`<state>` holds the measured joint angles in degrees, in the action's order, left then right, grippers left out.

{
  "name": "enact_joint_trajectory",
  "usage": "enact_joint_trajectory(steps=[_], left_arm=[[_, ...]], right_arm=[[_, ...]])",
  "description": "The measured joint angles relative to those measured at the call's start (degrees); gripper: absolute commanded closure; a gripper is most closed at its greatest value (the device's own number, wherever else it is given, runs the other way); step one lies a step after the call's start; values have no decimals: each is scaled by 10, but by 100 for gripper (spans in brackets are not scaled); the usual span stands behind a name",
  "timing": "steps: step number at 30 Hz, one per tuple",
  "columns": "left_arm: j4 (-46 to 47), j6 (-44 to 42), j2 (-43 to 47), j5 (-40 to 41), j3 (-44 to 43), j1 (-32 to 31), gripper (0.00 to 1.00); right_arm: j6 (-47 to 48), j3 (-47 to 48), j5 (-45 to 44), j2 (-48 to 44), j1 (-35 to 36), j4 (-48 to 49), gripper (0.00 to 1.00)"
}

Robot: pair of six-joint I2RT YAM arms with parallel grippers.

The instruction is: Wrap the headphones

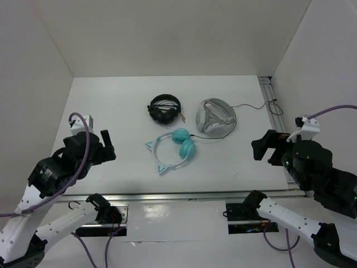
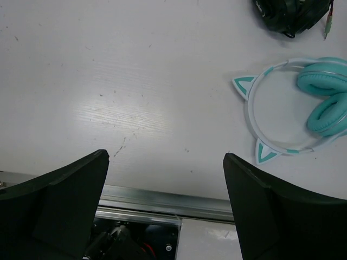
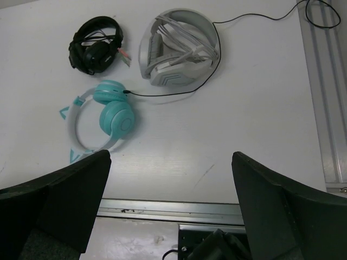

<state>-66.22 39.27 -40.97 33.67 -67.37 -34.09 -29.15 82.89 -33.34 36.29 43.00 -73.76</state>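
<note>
The left gripper point(image 2: 165, 181) and right gripper point(image 3: 171, 181) are held spread wide, nothing grasped; the thin dark cable point(image 3: 162, 96) of the teal cat-eared headphones point(image 3: 119, 119) could be snagged on the neighbouring grey-white headphones.

The teal cat-ear headphones point(image 1: 173, 149) lie flat mid-table. Bare tabletop point(image 1: 111, 106) stretches to their left and on the near side as far as the metal rail point(image 1: 178, 195), so both those sides are open to approach. Behind them sit the black headphones point(image 1: 165, 109), near but apart, and to the back right the grey-white headphones. The thin dark cable point(image 3: 162, 95) runs from the teal earcups along the grey-white headphones' near and right edges, then on across the table to the side rail point(image 1: 271, 95), barring a low pass there.
</note>
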Motion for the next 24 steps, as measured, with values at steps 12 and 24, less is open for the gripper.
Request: enact_joint_trajectory(steps=[12, 24], left_arm=[[47, 4, -12, -66, 23, 0, 0], [252, 125, -264, -156, 162, -31, 0]], right_arm=[[5, -56, 16, -18, 0, 11, 0], [5, -136, 77, -10, 0, 77, 0]])
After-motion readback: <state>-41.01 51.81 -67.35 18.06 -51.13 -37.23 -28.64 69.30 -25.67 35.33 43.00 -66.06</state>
